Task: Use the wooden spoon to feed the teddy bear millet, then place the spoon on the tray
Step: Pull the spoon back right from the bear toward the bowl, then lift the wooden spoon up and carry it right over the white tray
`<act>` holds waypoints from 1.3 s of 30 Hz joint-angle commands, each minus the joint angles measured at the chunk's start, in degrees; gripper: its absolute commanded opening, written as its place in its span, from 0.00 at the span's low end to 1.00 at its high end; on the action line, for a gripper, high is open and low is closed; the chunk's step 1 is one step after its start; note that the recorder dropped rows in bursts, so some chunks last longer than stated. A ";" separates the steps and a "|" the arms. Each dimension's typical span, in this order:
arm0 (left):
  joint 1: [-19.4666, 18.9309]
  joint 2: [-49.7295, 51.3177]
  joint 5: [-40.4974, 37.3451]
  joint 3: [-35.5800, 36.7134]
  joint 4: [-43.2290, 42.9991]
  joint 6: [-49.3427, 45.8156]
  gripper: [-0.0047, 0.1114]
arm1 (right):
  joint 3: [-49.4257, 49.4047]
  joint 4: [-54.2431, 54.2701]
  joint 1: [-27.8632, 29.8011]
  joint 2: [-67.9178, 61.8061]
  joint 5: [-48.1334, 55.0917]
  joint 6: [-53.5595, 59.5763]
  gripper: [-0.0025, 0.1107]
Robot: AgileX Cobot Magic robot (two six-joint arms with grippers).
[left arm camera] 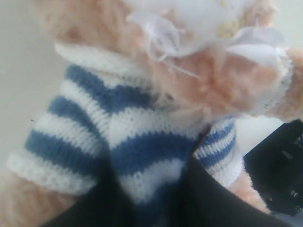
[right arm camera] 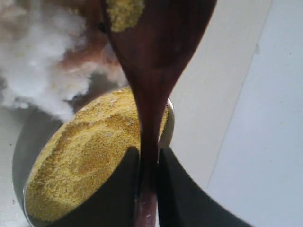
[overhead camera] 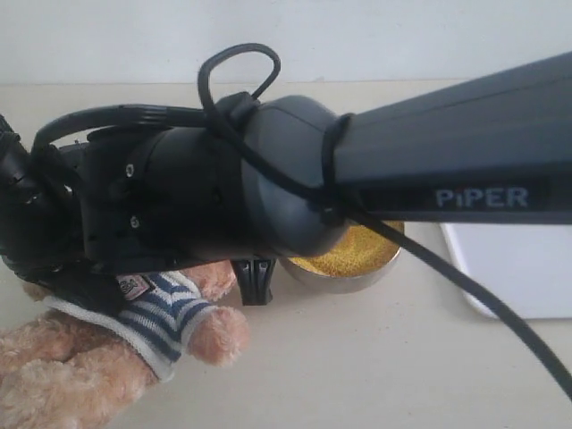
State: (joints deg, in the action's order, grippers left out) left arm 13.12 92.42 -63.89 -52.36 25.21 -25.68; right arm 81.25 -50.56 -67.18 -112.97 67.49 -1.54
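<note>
Spoon (right arm camera: 156, 56), stiff and light, hangs loaded above the bowl (right arm camera: 28, 137) of millet (right arm camera: 90, 156), close to the bear (left arm camera: 142, 142). Right fingers (right arm camera: 189, 198) clamp its slim handle. Tilted, the grain would likely slide off. Left fingers (left arm camera: 222, 203) pinch the bear's soft shirt.

The table (overhead camera: 357, 375) under me is a plain, pale cream surface, matte and smooth. It runs from the near edge of the scene out to the far side and spans the full width from left to right. At the far side it meets a wall (overhead camera: 402, 36), white with a faint grey-blue cast, bare and flat. The join shows as a straight, soft line. The light is even and diffuse, and the shadows on the table top are soft-edged. From my left wrist I see mostly the bear, with a pale, blurred background, and I cannot tell whether it is table or wall.
</note>
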 commanded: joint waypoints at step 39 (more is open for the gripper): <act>0.09 -0.10 -0.51 -0.22 0.68 0.08 0.07 | -18.89 -36.58 -4.73 0.43 -2.67 -22.31 0.02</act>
State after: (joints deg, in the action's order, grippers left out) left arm 13.12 92.42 -63.89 -52.36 25.21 -25.68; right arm 62.69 -86.10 -71.88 -112.97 64.22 -22.59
